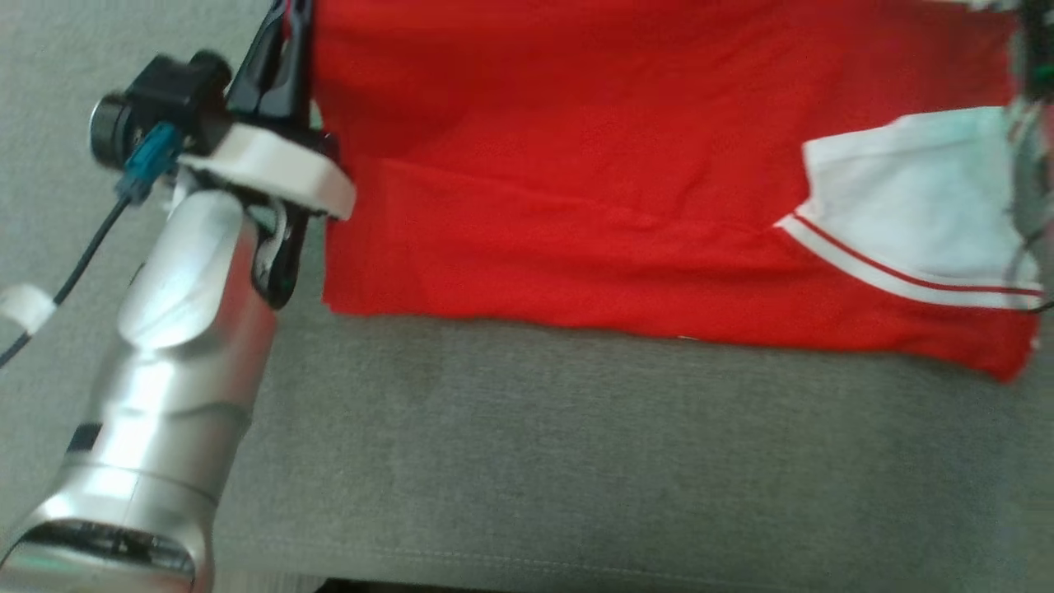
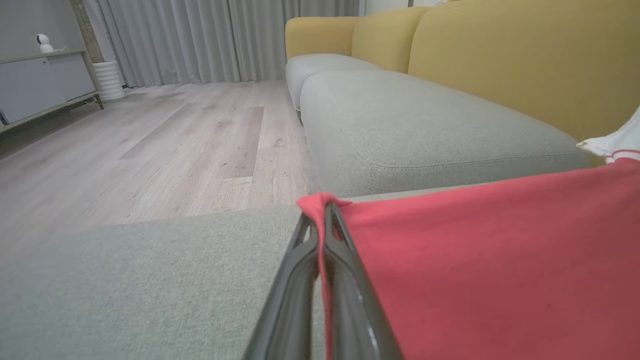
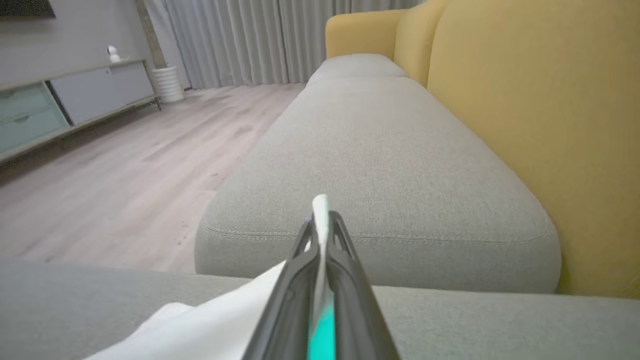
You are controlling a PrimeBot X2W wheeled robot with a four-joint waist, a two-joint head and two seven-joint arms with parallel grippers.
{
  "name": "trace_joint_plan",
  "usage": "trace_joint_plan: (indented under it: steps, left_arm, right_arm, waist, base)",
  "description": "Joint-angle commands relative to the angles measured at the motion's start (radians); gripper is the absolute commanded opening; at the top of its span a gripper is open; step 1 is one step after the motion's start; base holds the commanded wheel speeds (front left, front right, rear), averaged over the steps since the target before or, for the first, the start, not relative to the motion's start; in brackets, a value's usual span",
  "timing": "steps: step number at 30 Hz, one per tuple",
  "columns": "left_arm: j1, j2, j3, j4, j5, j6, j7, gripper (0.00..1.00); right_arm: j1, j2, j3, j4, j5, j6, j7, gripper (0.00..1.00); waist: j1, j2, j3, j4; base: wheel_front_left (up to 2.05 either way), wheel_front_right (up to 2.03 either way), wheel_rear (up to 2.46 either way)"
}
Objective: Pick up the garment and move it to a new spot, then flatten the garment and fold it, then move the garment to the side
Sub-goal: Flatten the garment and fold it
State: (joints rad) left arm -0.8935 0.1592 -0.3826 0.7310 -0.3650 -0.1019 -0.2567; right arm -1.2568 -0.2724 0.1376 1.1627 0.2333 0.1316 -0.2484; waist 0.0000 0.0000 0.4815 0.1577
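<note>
The garment (image 1: 576, 165), a red T-shirt, is held partly lifted off the grey sofa seat, its white sleeve (image 1: 906, 198) with striped trim at the right. My left gripper (image 1: 290, 25) is at the shirt's left edge. In the left wrist view that gripper (image 2: 322, 212) is shut on a pinched red corner of the garment (image 2: 500, 260). The right gripper (image 3: 322, 217) is shut on white fabric of the sleeve (image 3: 215, 325), which sticks up between the fingertips. In the head view the right gripper is a blur at the far right edge, over the sleeve.
The grey seat cushion (image 1: 576, 461) runs toward me, its front edge at the bottom of the head view. A yellow backrest (image 2: 500, 60) stands behind the seat. Wooden floor (image 2: 150, 150), a low cabinet (image 2: 40, 85) and curtains (image 2: 200, 40) lie beyond the sofa's end.
</note>
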Motion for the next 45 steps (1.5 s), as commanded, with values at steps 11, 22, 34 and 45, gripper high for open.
trace_joint_plan:
  steps: [11,22,34,45]
  left_arm:
    - [0.167,0.111,0.156,-0.008,0.082,0.034,-0.005,0.0]
    - [0.31,0.1,0.184,-0.004,0.146,0.033,-0.005,0.0]
    - [0.423,0.052,0.247,-0.036,0.197,0.08,-0.005,1.0]
    - [0.608,-0.035,0.358,-0.258,0.248,0.2,-0.005,1.0]
  right_arm:
    - [0.461,0.117,0.024,-0.457,0.256,-0.001,-0.013,0.0]
    - [0.739,0.131,0.074,-0.591,0.359,-0.001,-0.013,0.0]
    - [0.843,0.176,-0.003,-0.536,0.338,-0.001,-0.013,1.0]
    - [0.921,0.214,-0.197,-0.685,0.006,-0.001,-0.013,1.0]
  waist:
    - [0.0,0.0,-0.111,-0.145]
    - [0.0,0.0,-0.15,-0.187]
    - [0.0,0.0,-0.211,-0.171]
    - [0.0,0.0,-0.293,-0.154]
  base:
    - [0.0,0.0,0.0]
    - [0.0,0.0,0.0]
    - [0.0,0.0,0.0]
    - [0.0,0.0,0.0]
